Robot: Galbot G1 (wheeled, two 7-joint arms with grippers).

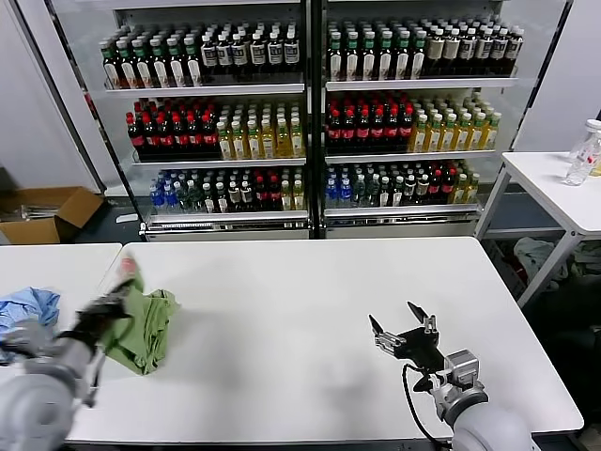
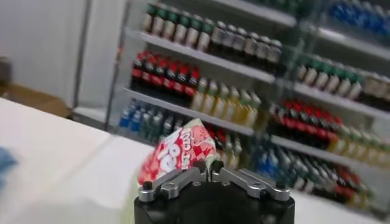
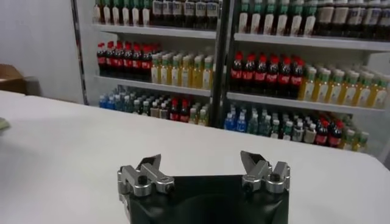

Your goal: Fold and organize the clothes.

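Note:
The light green polo shirt (image 1: 146,324) hangs bunched at the left end of the white table (image 1: 310,319). My left gripper (image 1: 105,307) is shut on its cloth and holds it up off the table. In the left wrist view my left gripper (image 2: 210,172) pinches a fold, and the shirt's red-and-white chest graphic (image 2: 177,155) stands above the closed fingers. My right gripper (image 1: 400,331) is open and empty above the table's front right. It also shows in the right wrist view (image 3: 201,165), with both fingers wide apart.
A light blue garment (image 1: 26,308) lies on a second table at the far left. Drink coolers (image 1: 310,113) full of bottles stand behind the table. A cardboard box (image 1: 42,214) sits on the floor at left. A side table (image 1: 554,183) with a bottle stands at right.

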